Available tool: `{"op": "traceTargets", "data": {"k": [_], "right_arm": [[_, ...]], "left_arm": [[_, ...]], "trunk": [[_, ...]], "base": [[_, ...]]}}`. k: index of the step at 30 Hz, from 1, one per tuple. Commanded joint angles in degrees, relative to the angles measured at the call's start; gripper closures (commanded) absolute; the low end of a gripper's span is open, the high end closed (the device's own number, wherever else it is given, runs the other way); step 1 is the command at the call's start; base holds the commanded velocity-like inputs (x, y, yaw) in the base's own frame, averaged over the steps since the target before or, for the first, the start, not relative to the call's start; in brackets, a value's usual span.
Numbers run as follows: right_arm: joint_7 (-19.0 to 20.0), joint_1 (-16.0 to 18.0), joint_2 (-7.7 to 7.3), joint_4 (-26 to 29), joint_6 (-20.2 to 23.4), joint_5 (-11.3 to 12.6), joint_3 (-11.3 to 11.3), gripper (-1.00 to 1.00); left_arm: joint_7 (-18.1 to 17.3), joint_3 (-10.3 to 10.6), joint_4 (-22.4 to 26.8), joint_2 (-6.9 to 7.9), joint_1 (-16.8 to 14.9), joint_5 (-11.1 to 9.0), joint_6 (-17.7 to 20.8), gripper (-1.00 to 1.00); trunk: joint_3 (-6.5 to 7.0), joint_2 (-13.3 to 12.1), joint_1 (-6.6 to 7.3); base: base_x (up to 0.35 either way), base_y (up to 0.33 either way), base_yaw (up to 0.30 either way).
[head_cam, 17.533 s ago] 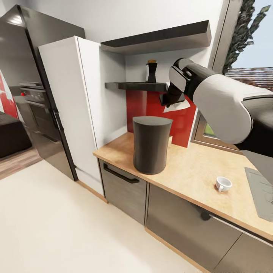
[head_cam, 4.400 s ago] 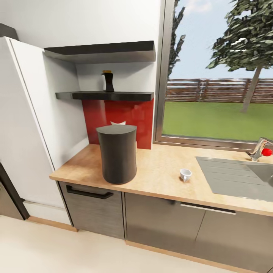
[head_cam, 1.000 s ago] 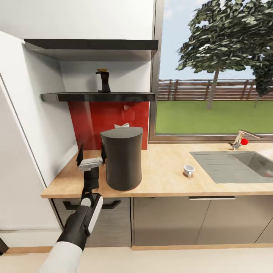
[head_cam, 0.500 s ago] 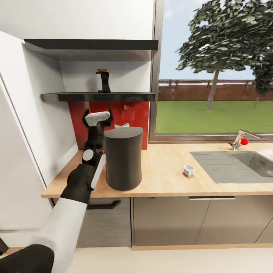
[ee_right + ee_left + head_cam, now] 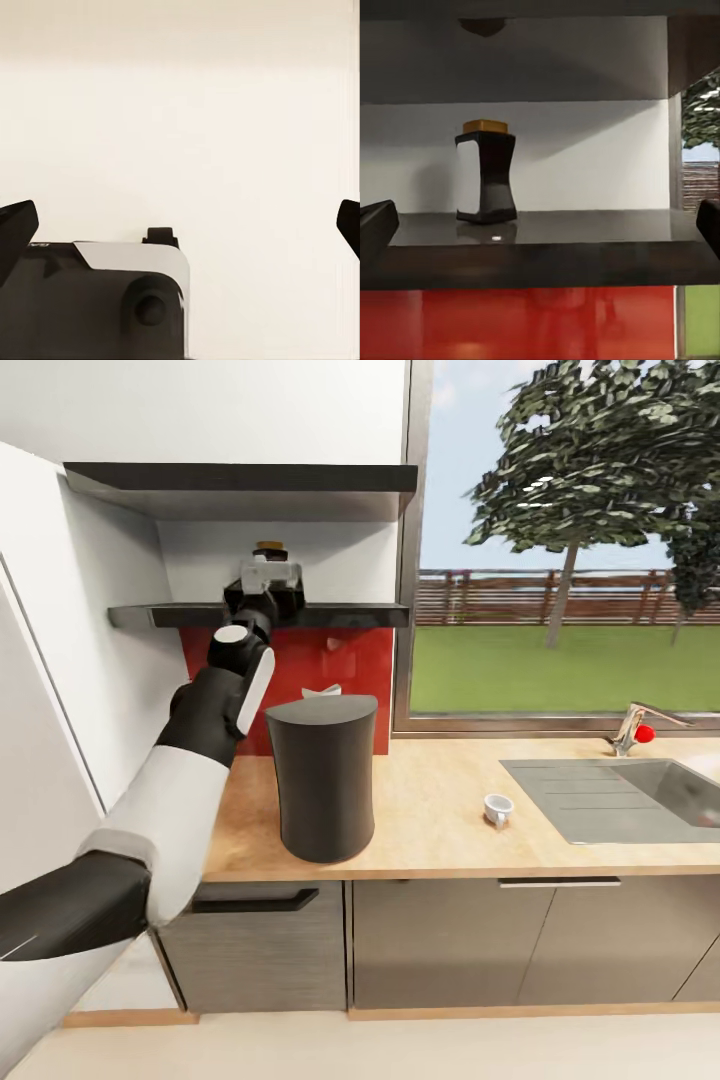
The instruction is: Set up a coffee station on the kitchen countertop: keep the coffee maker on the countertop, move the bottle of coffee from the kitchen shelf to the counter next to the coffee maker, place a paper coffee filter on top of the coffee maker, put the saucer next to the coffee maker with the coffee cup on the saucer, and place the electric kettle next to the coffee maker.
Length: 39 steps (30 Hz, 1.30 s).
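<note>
Dark shelf (image 5: 320, 615): bottle (image 5: 486, 171) upright on it, yellow cap on.
Left tool (image 5: 265, 588): raised to shelf level before the bottle, jaws wide, nothing held.
Right tool (image 5: 180, 225): jaws wide, facing pale floor.
Bench (image 5: 440, 830): coffee maker (image 5: 322, 775) standing; white filter (image 5: 322, 690) behind it; cup (image 5: 497, 809) beside the sink (image 5: 610, 795).

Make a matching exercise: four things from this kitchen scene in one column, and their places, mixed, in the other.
Things:
1. bottle of coffee
2. coffee cup
3. coffee maker
4. left hand

Places:
A. raised at the shelf's front edge
B. on the countertop, below the shelf
C. on the countertop, near the sink
D. standing on the kitchen shelf

Pairs: 1-D, 2-C, 3-B, 4-A
</note>
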State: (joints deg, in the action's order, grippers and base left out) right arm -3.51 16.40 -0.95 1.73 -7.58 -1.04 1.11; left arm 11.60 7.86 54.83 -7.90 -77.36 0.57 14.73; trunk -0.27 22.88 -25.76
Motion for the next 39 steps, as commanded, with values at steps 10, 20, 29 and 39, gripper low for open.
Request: {"op": "traceTargets", "data": {"k": [10, 20, 29, 39], "right_arm": [[-0.4, -4.9, -1.78, 0.0, 0.1, -0.2, 0.2, -1.0], [-0.3, -5.1, -1.68, 0.0, 0.2, -0.2, 0.3, -1.0], [-0.5, -5.2, -1.76, 0.0, 0.0, 0.0, 0.1, -1.0], [-0.6, -5.2, -1.78, -0.1, 0.2, 0.0, 0.0, -1.0]], "left_arm": [[4.5, 0.4, -20.1, 0.04, -14.5, 0.1, 3.6, -1.0], [3.4, 0.4, -24.4, 0.14, -17.1, -0.1, 3.2, -1.0], [3.3, 0.1, -22.8, 2.06, -16.4, -0.4, 3.4, -1.0], [3.7, -0.1, -22.5, 2.26, -16.3, -0.6, 3.6, -1.0]], "trunk": [[-0.04, 0.0, -0.02], [-0.04, 0.0, -0.02], [-0.04, 0.0, -0.02], [-0.04, 0.0, -0.02]], "base": [[0.0, 0.0, 0.0], [0.0, 0.0, 0.0], [0.005, 0.0, 0.0], [0.267, 0.0, 0.0]]}}
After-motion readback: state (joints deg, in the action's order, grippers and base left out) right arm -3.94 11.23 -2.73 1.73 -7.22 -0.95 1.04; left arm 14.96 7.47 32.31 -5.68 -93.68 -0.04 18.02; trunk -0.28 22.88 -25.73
